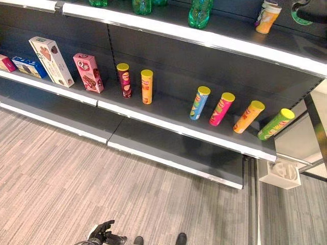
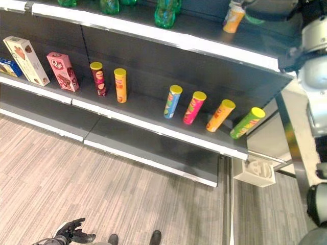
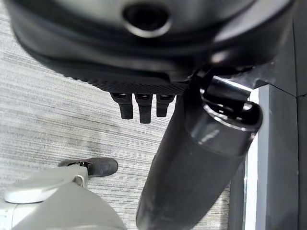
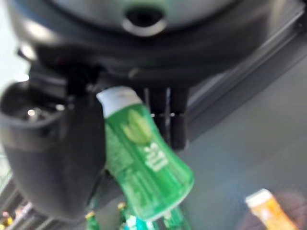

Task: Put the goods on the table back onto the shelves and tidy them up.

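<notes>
Up top in the left eye view, the right hand point(image 1: 306, 13) reaches over the upper shelf point(image 1: 214, 41) near an orange cup point(image 1: 267, 18); 6 tall cans point(image 1: 200, 102) stand below. Low left, the left hand point(image 2: 71, 232) hangs with relaxed fingers. Its wrist view shows straight fingers point(image 3: 140, 106) over floor. Seemingly clamped between thumb and fingers, a green bottle point(image 4: 144, 160) sits in the right hand.

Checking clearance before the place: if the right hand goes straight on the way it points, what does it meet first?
Probably the top shelf. The right hand holds a green bottle with its fingers aimed at the dark shelf surface; green bottles and an orange cup stand beyond. Depth is unclear.
</notes>
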`<state>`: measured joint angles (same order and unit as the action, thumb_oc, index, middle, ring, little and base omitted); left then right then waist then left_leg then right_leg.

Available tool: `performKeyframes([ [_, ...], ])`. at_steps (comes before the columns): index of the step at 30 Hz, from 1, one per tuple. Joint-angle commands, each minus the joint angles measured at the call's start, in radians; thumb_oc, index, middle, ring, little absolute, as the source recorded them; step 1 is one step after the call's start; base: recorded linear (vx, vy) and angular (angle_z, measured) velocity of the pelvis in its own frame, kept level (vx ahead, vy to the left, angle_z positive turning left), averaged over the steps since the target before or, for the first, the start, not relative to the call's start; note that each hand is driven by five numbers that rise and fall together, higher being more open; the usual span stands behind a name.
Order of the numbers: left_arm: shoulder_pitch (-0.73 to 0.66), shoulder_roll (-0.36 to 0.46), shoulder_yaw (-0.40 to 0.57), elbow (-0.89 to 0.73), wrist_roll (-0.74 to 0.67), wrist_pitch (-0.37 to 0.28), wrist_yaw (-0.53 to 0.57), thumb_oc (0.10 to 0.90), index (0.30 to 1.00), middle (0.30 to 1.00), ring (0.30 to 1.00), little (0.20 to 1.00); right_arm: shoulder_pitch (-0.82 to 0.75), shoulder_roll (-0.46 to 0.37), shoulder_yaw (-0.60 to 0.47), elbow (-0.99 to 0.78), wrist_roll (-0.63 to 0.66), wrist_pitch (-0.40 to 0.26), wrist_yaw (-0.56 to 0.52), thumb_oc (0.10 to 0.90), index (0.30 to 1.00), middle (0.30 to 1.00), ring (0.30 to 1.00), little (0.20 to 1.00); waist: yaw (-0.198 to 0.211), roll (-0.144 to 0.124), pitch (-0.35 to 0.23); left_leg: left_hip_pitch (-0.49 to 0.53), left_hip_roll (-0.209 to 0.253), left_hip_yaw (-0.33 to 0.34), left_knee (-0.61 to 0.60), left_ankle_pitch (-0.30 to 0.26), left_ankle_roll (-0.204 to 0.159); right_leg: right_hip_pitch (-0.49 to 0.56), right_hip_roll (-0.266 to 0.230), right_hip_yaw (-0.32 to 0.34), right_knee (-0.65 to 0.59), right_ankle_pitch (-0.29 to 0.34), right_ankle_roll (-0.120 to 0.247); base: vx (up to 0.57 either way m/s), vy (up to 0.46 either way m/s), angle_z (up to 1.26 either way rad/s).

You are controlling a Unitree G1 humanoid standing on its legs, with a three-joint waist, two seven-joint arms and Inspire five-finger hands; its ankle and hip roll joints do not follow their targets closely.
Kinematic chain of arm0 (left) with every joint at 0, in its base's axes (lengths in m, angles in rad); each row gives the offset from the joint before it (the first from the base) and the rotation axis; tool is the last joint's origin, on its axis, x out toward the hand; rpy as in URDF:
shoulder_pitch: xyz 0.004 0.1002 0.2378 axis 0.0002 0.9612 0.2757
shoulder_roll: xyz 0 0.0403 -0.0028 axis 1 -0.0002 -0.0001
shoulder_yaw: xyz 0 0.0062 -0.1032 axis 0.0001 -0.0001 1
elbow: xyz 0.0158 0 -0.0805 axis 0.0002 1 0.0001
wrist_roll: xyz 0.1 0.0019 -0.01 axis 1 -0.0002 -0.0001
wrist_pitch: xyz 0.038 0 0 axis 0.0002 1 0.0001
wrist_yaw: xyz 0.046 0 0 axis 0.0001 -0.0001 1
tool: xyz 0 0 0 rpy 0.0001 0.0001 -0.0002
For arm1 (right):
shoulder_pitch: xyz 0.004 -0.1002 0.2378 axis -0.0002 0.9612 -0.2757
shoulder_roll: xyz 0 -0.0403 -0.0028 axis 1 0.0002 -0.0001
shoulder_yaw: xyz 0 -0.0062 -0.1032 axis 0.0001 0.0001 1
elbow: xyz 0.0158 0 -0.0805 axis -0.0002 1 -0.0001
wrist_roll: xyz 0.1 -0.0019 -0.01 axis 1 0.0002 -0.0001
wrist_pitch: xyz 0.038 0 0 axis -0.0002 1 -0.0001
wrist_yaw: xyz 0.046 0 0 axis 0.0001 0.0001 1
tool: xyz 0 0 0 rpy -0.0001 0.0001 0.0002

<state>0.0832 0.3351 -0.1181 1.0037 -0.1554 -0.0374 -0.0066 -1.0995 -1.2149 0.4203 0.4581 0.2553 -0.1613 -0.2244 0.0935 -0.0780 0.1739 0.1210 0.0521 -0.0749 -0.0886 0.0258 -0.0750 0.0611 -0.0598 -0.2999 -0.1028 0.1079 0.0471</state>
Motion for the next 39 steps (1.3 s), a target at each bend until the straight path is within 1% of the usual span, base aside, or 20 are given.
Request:
performKeyframes([
  [1, 0.003, 0.056, -0.064, 0.001, -0.031, -0.028, 0.027, 0.800, 0.900, 0.900, 0.900, 0.900, -0.154, -0.045, 0.034, 0.035, 0.058, -0.020, -0.039, 0.400, 0.300, 0.300, 0.300, 0.300, 0.039, -0.015, -0.069, -0.009, 0.111, 0.034, 0.008, -0.036, -0.081, 0.025, -0.041, -0.038, 0.016, -0.080, 0.092, 0.03, -0.089, 0.26],
  [4, 0.007, 0.058, -0.058, 0.001, -0.044, -0.031, 0.032, 0.800, 0.900, 0.900, 0.900, 0.900, -0.213, -0.015, 0.084, 0.097, 0.065, -0.018, -0.042, 0.400, 0.300, 0.300, 0.300, 0.300, 0.046, -0.013, -0.060, -0.028, 0.119, 0.032, 0.058, -0.040, -0.087, 0.032, -0.031, -0.043, 0.016, -0.094, 0.077, 0.02, -0.121, 0.09],
  [7, 0.010, 0.068, -0.052, -0.018, -0.061, -0.030, 0.031, 0.800, 0.900, 0.900, 0.900, 0.900, -0.240, 0.010, 0.097, 0.119, 0.069, -0.020, -0.046, 0.400, 0.300, 0.300, 0.300, 0.300, 0.062, -0.020, -0.020, -0.113, 0.097, 0.014, 0.247, -0.047, -0.092, 0.047, -0.032, -0.049, 0.016, -0.109, 0.055, -0.02, -0.128, 0.11],
  [8, 0.003, 0.076, -0.052, -0.027, -0.064, -0.029, 0.032, 0.800, 0.900, 0.900, 0.900, 0.900, -0.266, 0.000, 0.106, 0.127, 0.067, -0.019, -0.052, 0.400, 0.300, 0.300, 0.300, 0.300, 0.072, -0.026, 0.013, -0.187, 0.086, 0.010, 0.371, 0.009, -0.091, 0.063, -0.029, -0.058, 0.016, -0.116, 0.044, -0.01, -0.125, 0.13],
  [9, 0.001, 0.077, -0.054, -0.028, -0.066, -0.028, 0.030, 0.800, 0.900, 0.900, 0.900, 0.900, -0.272, -0.002, 0.111, 0.136, 0.068, -0.015, -0.050, 0.400, 0.300, 0.300, 0.300, 0.300, 0.074, -0.027, 0.022, -0.219, 0.085, 0.011, 0.404, 0.023, -0.083, 0.070, -0.027, -0.062, 0.016, -0.122, 0.042, 0.07, -0.093, 0.35],
  [10, 0.002, 0.078, -0.059, -0.029, -0.062, -0.025, 0.026, 0.800, 0.900, 0.900, 0.900, 0.900, -0.296, -0.013, 0.131, 0.131, 0.066, -0.009, -0.050, 0.400, 0.300, 0.300, 0.300, 0.300, 0.080, -0.024, 0.031, -0.272, 0.073, 0.028, 0.371, -0.003, -0.069, 0.081, -0.026, -0.059, 0.016, -0.131, 0.047, 0.14, -0.008, 0.43],
  [11, 0.005, 0.078, -0.062, -0.026, -0.053, -0.022, 0.021, 0.800, 0.900, 0.900, 0.900, 0.900, -0.299, -0.017, 0.135, 0.127, 0.065, -0.007, -0.047, 0.400, 0.300, 0.300, 0.300, 0.300, 0.081, -0.024, 0.023, -0.273, 0.064, 0.034, 0.315, -0.007, -0.065, 0.079, -0.026, -0.053, 0.016, -0.134, 0.053, 0.19, 0.046, 0.41],
  [14, 0.008, 0.083, -0.075, -0.013, -0.027, -0.019, 0.009, 0.800, 0.900, 0.900, 0.900, 0.900, -0.299, -0.032, 0.135, 0.118, 0.055, -0.008, -0.053, 0.400, 0.300, 0.300, 0.300, 0.300, 0.088, -0.008, 0.002, -0.351, 0.053, 0.044, 0.139, 0.092, -0.064, 0.088, -0.011, -0.041, 0.016, -0.159, 0.060, 0.19, 0.099, 0.13],
  [16, -0.001, 0.085, -0.086, -0.006, -0.010, -0.021, 0.013, 0.800, 0.900, 0.900, 0.900, 0.900, -0.309, -0.039, 0.148, 0.147, 0.041, -0.009, -0.071, 0.400, 0.300, 0.300, 0.300, 0.300, 0.105, -0.002, -0.004, -0.389, 0.040, 0.070, 0.039, 0.134, -0.073, 0.103, -0.001, -0.020, 0.016, -0.184, 0.061, 0.22, 0.098, 0.21],
  [17, 0.004, 0.086, -0.082, -0.006, -0.014, -0.020, 0.012, 0.800, 0.900, 0.900, 0.900, 0.900, -0.315, -0.033, 0.161, 0.151, 0.035, -0.003, -0.065, 0.400, 0.300, 0.300, 0.300, 0.300, 0.107, 0.001, -0.015, -0.366, 0.037, 0.065, 0.005, 0.116, -0.071, 0.110, 0.004, -0.006, 0.016, -0.189, 0.065, 0.30, 0.199, -0.25],
  [19, 0.012, 0.077, -0.077, -0.006, -0.005, -0.024, 0.018, 0.800, 0.900, 0.900, 0.900, 0.900, -0.301, -0.031, 0.145, 0.126, 0.013, 0.004, -0.068, 0.400, 0.300, 0.300, 0.300, 0.300, 0.090, 0.016, -0.049, -0.313, 0.033, 0.055, 0.001, 0.144, -0.065, 0.127, -0.001, 0.012, 0.016, -0.193, 0.075, 0.28, 0.228, -0.87],
  [21, 0.018, 0.077, -0.074, -0.006, -0.003, -0.023, 0.018, 0.800, 0.900, 0.900, 0.900, 0.900, -0.283, -0.026, 0.127, 0.107, 0.008, 0.007, -0.069, 0.400, 0.300, 0.300, 0.300, 0.300, 0.089, 0.013, -0.057, -0.295, 0.029, 0.060, 0.002, 0.141, -0.061, 0.136, -0.013, 0.016, 0.016, -0.192, 0.081, 0.15, 0.131, -0.98],
  [23, 0.029, 0.076, -0.068, 0.002, 0.006, -0.028, 0.019, 0.800, 0.900, 0.900, 0.900, 0.900, -0.250, -0.003, 0.096, 0.084, -0.004, 0.008, -0.073, 0.400, 0.300, 0.300, 0.300, 0.300, 0.090, 0.000, -0.077, -0.243, 0.011, 0.096, 0.002, 0.103, -0.036, 0.151, -0.057, 0.035, 0.016, -0.179, 0.106, 0.28, 0.264, -0.51],
  [28, 0.034, 0.076, -0.060, 0.005, 0.005, -0.027, 0.024, 0.800, 0.900, 0.900, 0.900, 0.900, -0.219, 0.016, 0.069, 0.067, -0.009, 0.011, -0.079, 0.400, 0.300, 0.300, 0.300, 0.300, 0.093, -0.011, -0.089, -0.202, -0.012, 0.135, 0.001, 0.059, -0.007, 0.133, -0.105, 0.060, 0.052, -0.159, 0.133, 0.12, 0.149, -0.48],
  [31, 0.038, 0.082, -0.060, -0.006, 0.008, -0.027, 0.023, 0.800, 0.900, 0.900, 0.900, 0.900, -0.221, 0.015, 0.066, 0.055, -0.013, 0.008, -0.081, 0.400, 0.300, 0.300, 0.300, 0.300, 0.091, -0.008, -0.084, -0.178, -0.024, 0.155, 0.001, 0.034, 0.013, 0.093, -0.131, 0.076, 0.138, -0.154, 0.149, 0.06, 0.137, -0.11],
  [34, 0.037, 0.093, -0.068, -0.024, 0.007, -0.031, 0.019, 0.800, 0.900, 0.900, 0.900, 0.900, -0.266, 0.026, 0.100, 0.075, -0.007, 0.008, -0.076, 0.400, 0.300, 0.300, 0.300, 0.300, 0.079, 0.010, -0.055, -0.142, -0.030, 0.168, 0.001, 0.013, 0.042, 0.013, -0.152, 0.079, 0.316, -0.112, 0.161, -0.01, 0.123, -0.24],
  [35, 0.035, 0.100, -0.068, -0.029, 0.004, -0.031, 0.020, 0.800, 0.900, 0.900, 0.900, 0.900, -0.273, 0.041, 0.110, 0.086, -0.003, 0.006, -0.075, 0.400, 0.300, 0.300, 0.300, 0.300, 0.078, 0.024, -0.036, -0.127, -0.023, 0.179, 0.001, 0.003, 0.049, -0.038, -0.172, 0.062, 0.405, -0.089, 0.162, -0.04, 0.076, -0.37],
  [36, 0.038, 0.104, -0.063, -0.033, 0.001, -0.032, 0.019, 0.800, 0.900, 0.900, 0.900, 0.900, -0.269, 0.043, 0.112, 0.093, -0.005, 0.009, -0.068, 0.400, 0.300, 0.300, 0.300, 0.300, 0.080, 0.024, -0.031, -0.119, -0.021, 0.184, 0.001, -0.004, 0.046, -0.049, -0.188, 0.042, 0.402, -0.087, 0.161, -0.02, 0.017, -0.40],
  [38, 0.035, 0.112, -0.057, -0.038, -0.005, -0.034, 0.018, 0.800, 0.900, 0.900, 0.900, 0.900, -0.281, 0.048, 0.125, 0.096, 0.000, 0.012, -0.061, 0.400, 0.300, 0.300, 0.300, 0.300, 0.080, 0.025, -0.028, -0.109, -0.013, 0.185, 0.001, -0.014, 0.033, -0.062, -0.208, 0.001, 0.312, -0.083, 0.155, 0.05, -0.123, -0.26],
  [39, 0.017, 0.116, -0.059, -0.011, 0.017, -0.019, 0.036, 0.800, 0.900, 0.900, 0.900, 0.900, -0.295, 0.043, 0.150, 0.167, -0.020, 0.010, -0.103, 0.400, 0.300, 0.300, 0.300, 0.300, 0.074, 0.018, -0.019, -0.105, -0.002, 0.195, 0.001, -0.029, 0.018, -0.059, -0.195, -0.009, 0.167, -0.067, 0.159, 0.08, -0.202, -0.23],
])
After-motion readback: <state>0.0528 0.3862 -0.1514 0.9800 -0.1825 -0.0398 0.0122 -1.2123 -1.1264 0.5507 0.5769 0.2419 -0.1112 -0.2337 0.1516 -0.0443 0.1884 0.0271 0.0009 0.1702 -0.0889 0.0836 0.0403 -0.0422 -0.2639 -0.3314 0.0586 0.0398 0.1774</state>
